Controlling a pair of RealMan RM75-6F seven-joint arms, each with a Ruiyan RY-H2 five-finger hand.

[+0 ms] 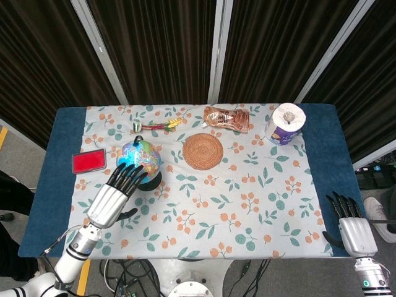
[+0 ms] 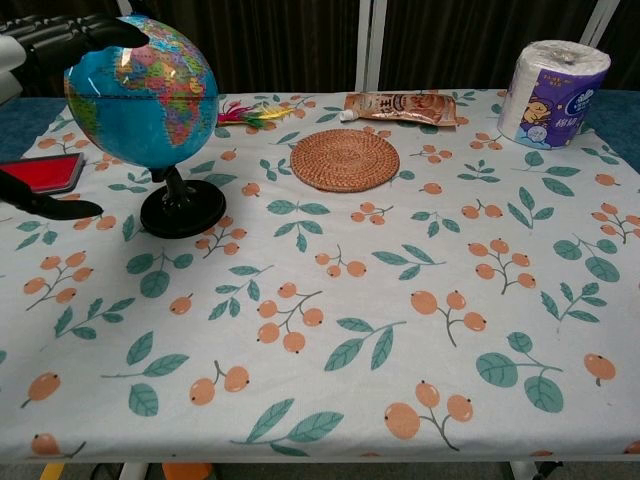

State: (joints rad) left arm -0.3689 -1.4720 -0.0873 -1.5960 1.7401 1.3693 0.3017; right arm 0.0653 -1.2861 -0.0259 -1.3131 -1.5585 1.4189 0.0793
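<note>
A small blue globe on a black stand sits at the table's left. My left hand hovers open just in front of it, its fingers spread over the globe's top-left in the chest view and its thumb low beside the stand. I cannot tell whether the fingers touch the globe. My right hand stays open at the table's near right corner, holding nothing, and the chest view does not show it.
A red flat case lies left of the globe. A round woven coaster, a brown pouch, a colourful feathered item and a toilet paper roll lie along the back of the floral tablecloth.
</note>
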